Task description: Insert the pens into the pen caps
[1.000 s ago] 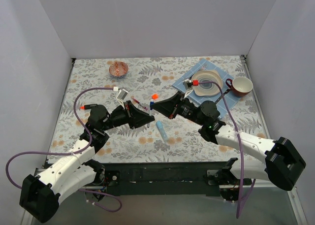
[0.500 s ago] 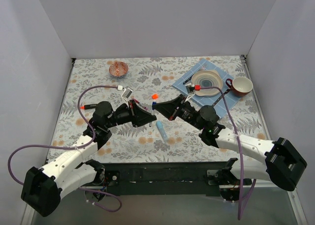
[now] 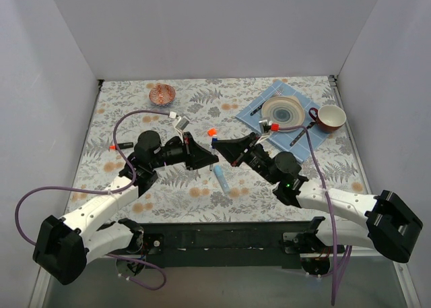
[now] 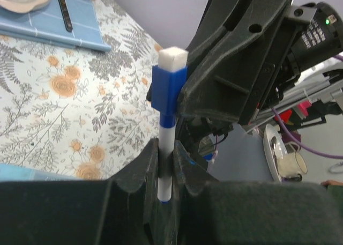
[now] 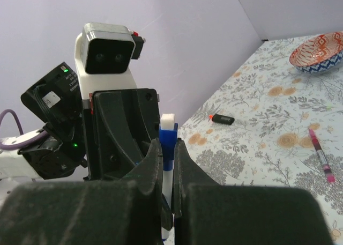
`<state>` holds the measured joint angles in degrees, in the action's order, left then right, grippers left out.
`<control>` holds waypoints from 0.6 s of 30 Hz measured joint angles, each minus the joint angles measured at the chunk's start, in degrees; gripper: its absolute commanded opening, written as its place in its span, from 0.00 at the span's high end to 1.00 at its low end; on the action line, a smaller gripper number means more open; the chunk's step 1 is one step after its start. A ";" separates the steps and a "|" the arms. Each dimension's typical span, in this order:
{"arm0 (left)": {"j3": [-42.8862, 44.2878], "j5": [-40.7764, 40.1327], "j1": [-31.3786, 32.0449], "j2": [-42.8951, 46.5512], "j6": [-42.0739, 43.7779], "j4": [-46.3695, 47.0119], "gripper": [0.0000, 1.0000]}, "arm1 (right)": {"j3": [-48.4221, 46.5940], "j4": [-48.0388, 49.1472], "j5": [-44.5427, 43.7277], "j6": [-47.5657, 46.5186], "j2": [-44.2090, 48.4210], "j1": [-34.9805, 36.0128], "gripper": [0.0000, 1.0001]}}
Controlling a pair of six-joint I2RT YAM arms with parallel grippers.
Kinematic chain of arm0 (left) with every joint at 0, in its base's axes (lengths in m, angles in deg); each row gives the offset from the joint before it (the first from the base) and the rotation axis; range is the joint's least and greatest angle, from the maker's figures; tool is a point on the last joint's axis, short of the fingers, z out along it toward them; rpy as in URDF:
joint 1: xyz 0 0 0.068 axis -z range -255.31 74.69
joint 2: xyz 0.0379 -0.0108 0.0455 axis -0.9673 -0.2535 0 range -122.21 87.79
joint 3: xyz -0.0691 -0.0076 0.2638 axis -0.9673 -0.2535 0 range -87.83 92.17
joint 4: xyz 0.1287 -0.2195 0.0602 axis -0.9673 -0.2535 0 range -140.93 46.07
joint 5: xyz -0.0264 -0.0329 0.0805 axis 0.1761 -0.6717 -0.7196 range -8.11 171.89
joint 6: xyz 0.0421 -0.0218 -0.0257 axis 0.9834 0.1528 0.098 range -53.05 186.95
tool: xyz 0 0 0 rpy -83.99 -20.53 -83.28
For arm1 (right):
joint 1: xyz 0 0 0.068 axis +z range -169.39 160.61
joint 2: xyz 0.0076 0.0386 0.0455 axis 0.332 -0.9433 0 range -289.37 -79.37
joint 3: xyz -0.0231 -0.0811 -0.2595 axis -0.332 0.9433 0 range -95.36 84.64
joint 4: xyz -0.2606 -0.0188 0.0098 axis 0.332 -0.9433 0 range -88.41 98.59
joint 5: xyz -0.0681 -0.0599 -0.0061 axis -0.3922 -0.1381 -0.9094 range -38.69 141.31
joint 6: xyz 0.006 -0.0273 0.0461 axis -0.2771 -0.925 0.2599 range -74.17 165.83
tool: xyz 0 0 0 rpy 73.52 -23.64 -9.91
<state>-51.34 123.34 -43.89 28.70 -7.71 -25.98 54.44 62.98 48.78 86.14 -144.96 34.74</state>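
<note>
My left gripper (image 4: 166, 148) is shut on the thin white pen (image 4: 165, 162). The pen stands upright between its fingers. The dark blue cap (image 4: 169, 92) sits on the pen's upper end. My right gripper (image 5: 167, 148) is shut on that cap (image 5: 168, 140). In the top view the two grippers (image 3: 207, 157) (image 3: 217, 149) meet tip to tip above mid-table. The orange cap (image 3: 211, 131) lies just beyond them, and the light-blue marker (image 3: 221, 178) just in front. The black marker with the orange end (image 3: 121, 146) lies at the left. The dark-red pen (image 5: 320, 155) lies on the cloth.
A red patterned bowl (image 3: 161, 93) stands at the far left-centre. A blue mat (image 3: 269, 92) at the far right carries a plate (image 3: 283, 109) and dark cutlery (image 3: 258, 108). A red mug (image 3: 330, 118) stands beside it. White walls close in three sides.
Both grippers have drifted slightly right and away from me, tips still together on the pen and cap. The left arm has swung further in and now covers the dark-red pen in the top view.
</note>
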 measured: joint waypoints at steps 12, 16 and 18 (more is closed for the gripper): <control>3.50 0.52 0.00 -0.59 5.73 -4.42 1.00 | 0.24 2.75 -1.51 1.81 -0.92 0.61 0.99; 3.76 -0.11 0.00 -0.46 6.84 -6.21 1.00 | 0.20 2.10 -3.37 1.79 -0.92 1.46 0.99; 3.76 -0.33 0.00 -0.44 6.97 -6.93 1.00 | 0.09 1.05 -4.39 1.68 -0.90 2.03 0.99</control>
<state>-47.58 123.01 -43.89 28.26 -0.73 -32.91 54.53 64.03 44.39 87.82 -145.85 36.77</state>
